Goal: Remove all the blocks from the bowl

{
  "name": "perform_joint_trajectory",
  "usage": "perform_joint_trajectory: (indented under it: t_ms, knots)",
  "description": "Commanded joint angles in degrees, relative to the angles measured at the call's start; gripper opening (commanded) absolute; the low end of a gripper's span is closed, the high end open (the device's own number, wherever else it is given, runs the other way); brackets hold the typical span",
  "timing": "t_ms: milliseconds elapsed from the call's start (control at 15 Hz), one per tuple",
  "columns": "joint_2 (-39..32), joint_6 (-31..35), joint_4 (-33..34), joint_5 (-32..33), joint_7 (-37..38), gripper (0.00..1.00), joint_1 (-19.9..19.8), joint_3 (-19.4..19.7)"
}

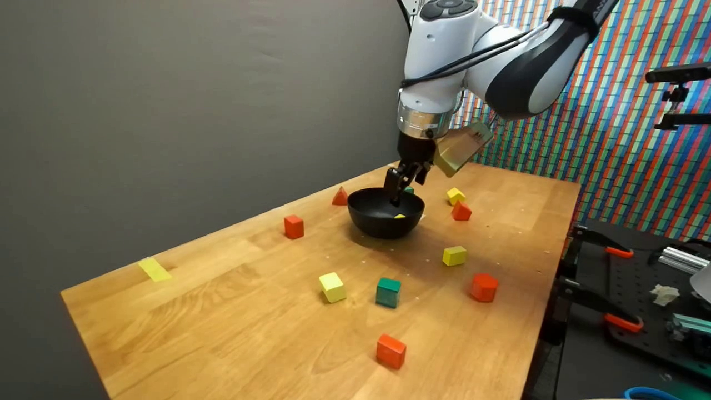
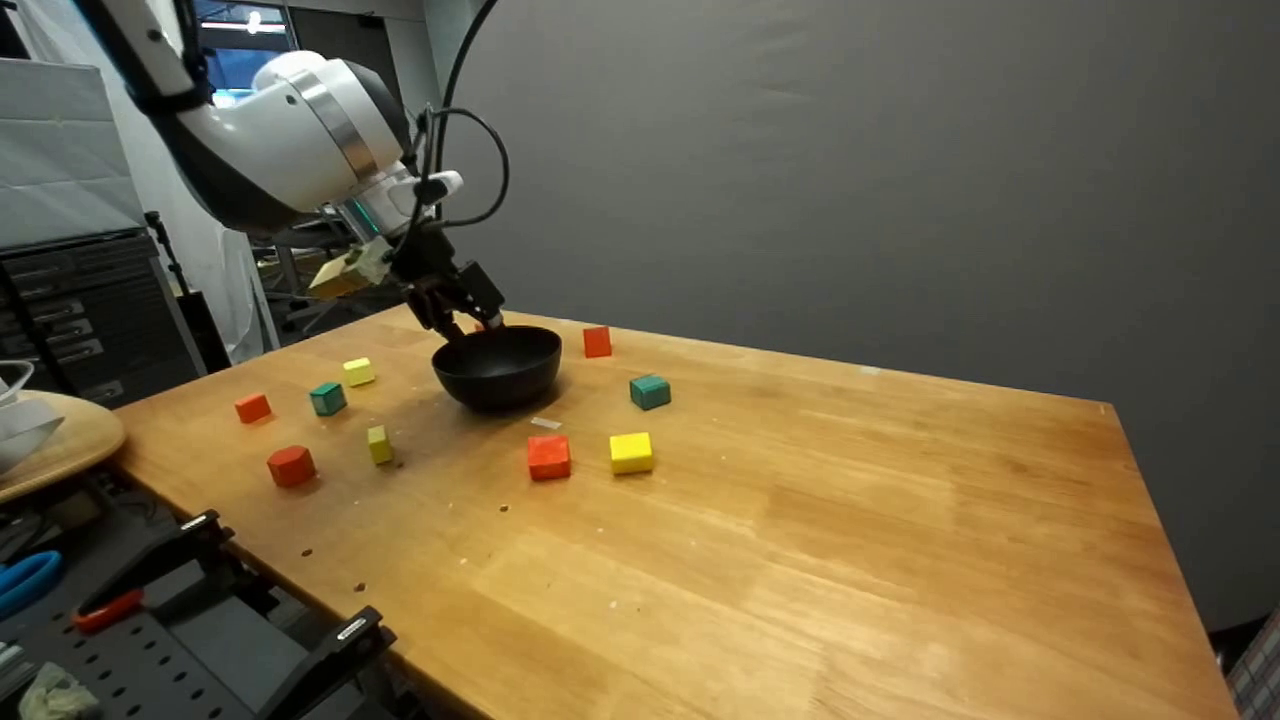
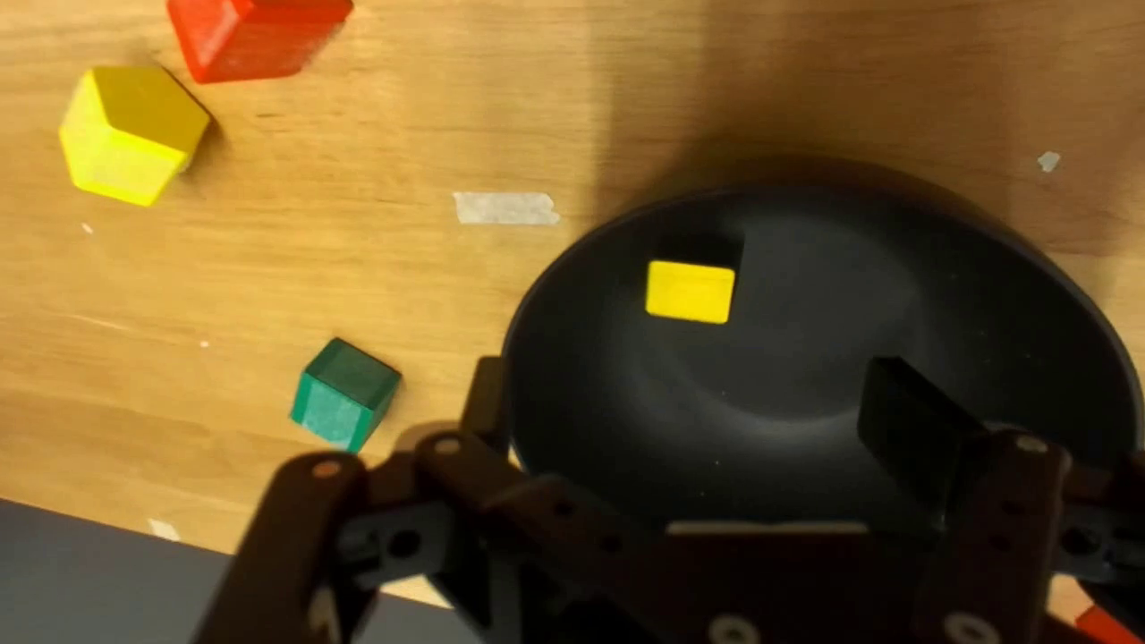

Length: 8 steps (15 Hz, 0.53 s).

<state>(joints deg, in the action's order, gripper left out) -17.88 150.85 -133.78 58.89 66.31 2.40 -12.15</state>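
The black bowl stands upright on the wooden table; it also shows in an exterior view and the wrist view. One yellow block lies inside it, near the wall; only its top shows in an exterior view. My gripper is open with nothing between its fingers. In the wrist view one finger is at the bowl's rim and the other is over its inside. Several blocks lie on the table around the bowl, among them a green block, a yellow block and a red block.
More blocks lie in front of the bowl, such as a green block and a red block. A flat yellow tape strip is near the wall-side edge. A grey wall runs behind the table. Black clamps grip a table edge.
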Motion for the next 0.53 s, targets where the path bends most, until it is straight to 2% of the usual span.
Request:
perform_joint_trajectory:
  t_ms: [0,200,267,467]
  knots:
    - [-8.0,0.4,7.0,2.1,-1.8,1.00,0.3,0.7]
    - [-12.5,0.3,10.5,1.3,-3.6,1.00,0.1,0.4]
    - [-13.4,1.4,11.3,-1.3,-5.6,1.00,3.8,4.0]
    - [-16.2,1.4,13.6,-3.6,-8.1,1.00,5.5,5.7]
